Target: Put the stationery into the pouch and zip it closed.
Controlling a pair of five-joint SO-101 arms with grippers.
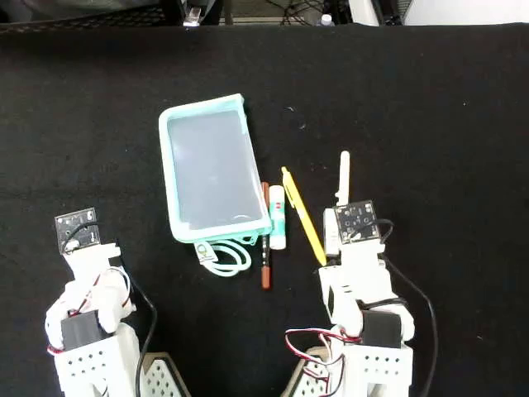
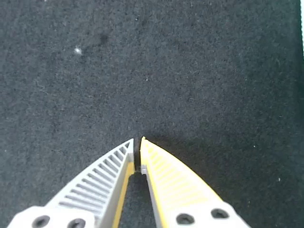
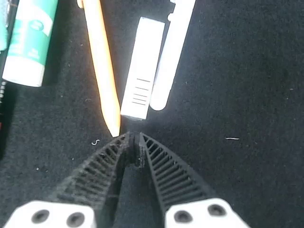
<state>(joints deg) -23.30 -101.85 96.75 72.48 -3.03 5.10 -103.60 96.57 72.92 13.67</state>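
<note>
Pouch flat on black cloth (cables behind), yellow pen near, L/R jaws clenched empty.

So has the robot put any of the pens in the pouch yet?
Not yet. The mint-green pouch with a clear window lies flat, and the dark red pen, white-and-green glue stick, yellow pen, white rectangular block and white stick all lie outside it on the black cloth. Both arms' jaws are shut on nothing. All the packing and zipping is left.

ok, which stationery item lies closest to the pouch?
The thin dark-red pen, lying right along the pouch's long edge. The glue stick and yellow pen lie beyond it.
</note>
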